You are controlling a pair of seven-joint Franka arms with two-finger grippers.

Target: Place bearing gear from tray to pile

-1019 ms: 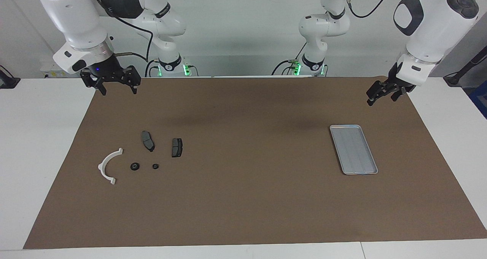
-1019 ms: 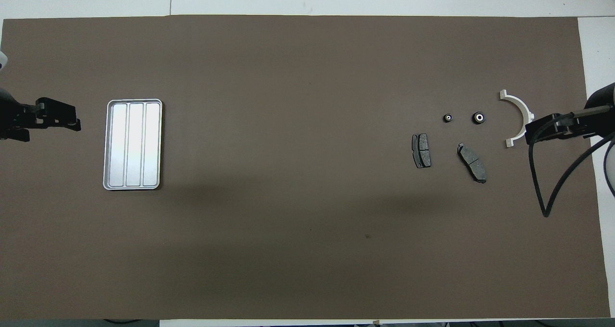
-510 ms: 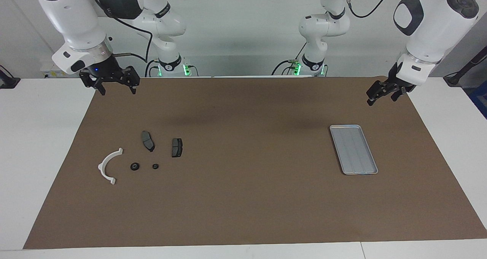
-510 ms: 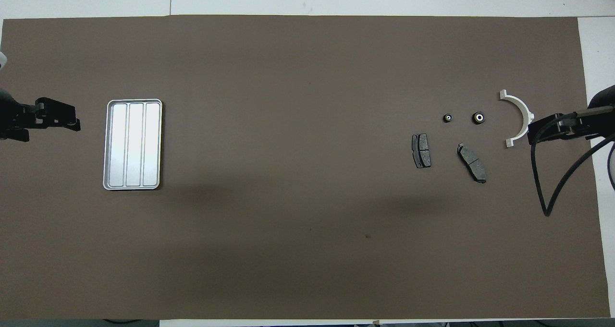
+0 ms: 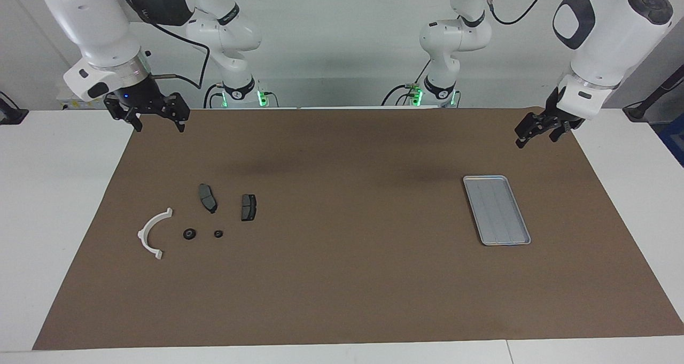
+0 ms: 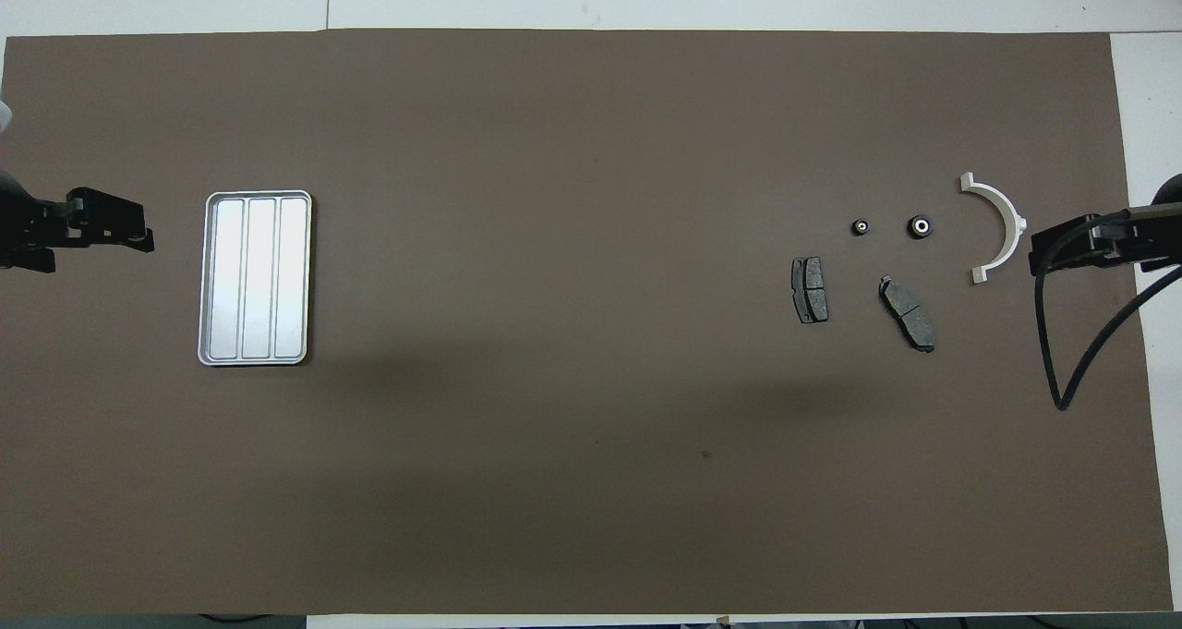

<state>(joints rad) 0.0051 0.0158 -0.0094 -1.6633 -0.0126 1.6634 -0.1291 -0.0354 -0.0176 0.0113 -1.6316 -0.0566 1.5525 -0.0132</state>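
The silver tray (image 5: 497,210) lies at the left arm's end of the brown mat and holds nothing; it also shows in the overhead view (image 6: 255,278). The pile lies at the right arm's end: a white half-ring bracket (image 5: 152,232), two dark plates (image 5: 208,198) (image 5: 248,207) and two small black round bearing gears (image 5: 189,234) (image 5: 218,233). The gears also show in the overhead view (image 6: 921,227) (image 6: 861,227). My right gripper (image 5: 159,128) hangs open and empty over the mat's edge beside the pile. My left gripper (image 5: 534,140) hangs open and empty over the mat's edge beside the tray.
The brown mat (image 5: 347,278) covers most of the white table (image 5: 48,193). A black cable (image 6: 1071,352) hangs from the right arm over the mat's edge beside the pile.
My right gripper has drawn slightly away from the pile toward its end of the table. The left arm and all the parts have not moved.
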